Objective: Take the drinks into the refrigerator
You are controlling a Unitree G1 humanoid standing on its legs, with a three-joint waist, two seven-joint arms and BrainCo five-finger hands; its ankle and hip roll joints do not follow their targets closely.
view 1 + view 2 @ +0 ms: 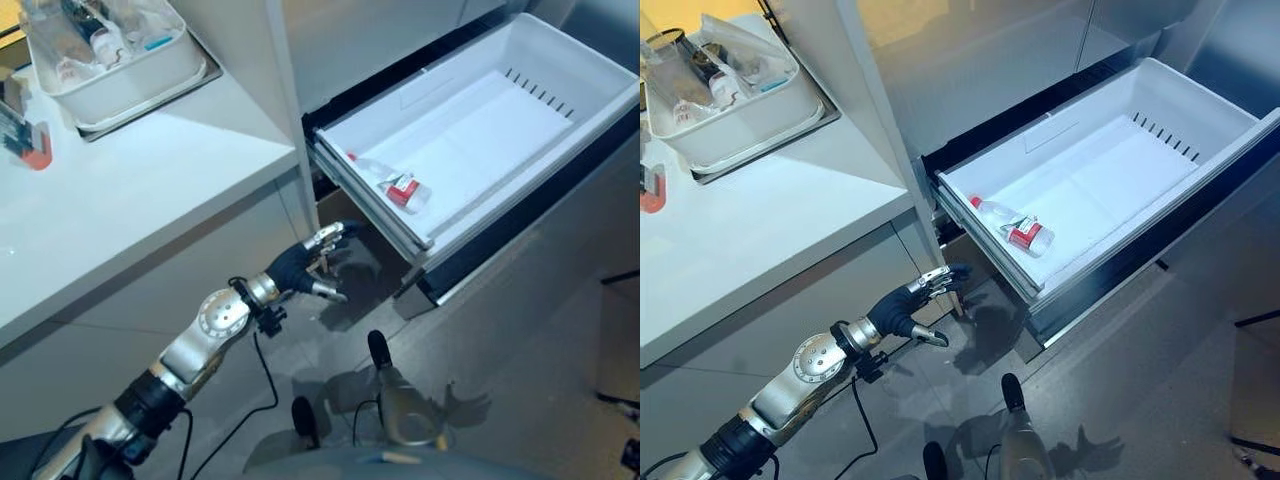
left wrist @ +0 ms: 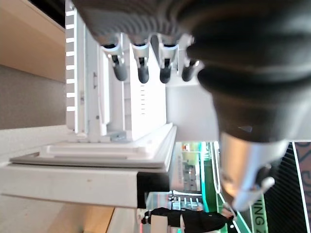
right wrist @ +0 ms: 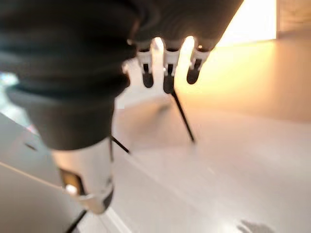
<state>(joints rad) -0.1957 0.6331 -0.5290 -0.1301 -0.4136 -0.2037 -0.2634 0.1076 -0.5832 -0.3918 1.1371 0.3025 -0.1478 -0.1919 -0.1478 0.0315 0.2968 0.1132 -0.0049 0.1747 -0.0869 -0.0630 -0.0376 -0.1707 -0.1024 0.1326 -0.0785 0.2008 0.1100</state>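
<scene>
Left eye view — bottle [image 1: 392,183] lies in open drawer [image 1: 560,150].

- Both eye views look steeply down from head height at the open white drawer [image 1: 470,140], the right eye set slightly to one side of the left
- They share the drawer, the bottle [image 1: 1015,228] lying in its near corner, the white counter [image 1: 130,190] beside the drawer, and the left hand [image 1: 910,305] below the drawer's front corner
- The left wrist view looks past its own fingers [image 2: 141,68], very near, at the drawer's side [image 2: 97,97]
- The right wrist view faces away from the drawer, along its hand [image 3: 165,73] over bare floor [image 3: 218,160]
</scene>
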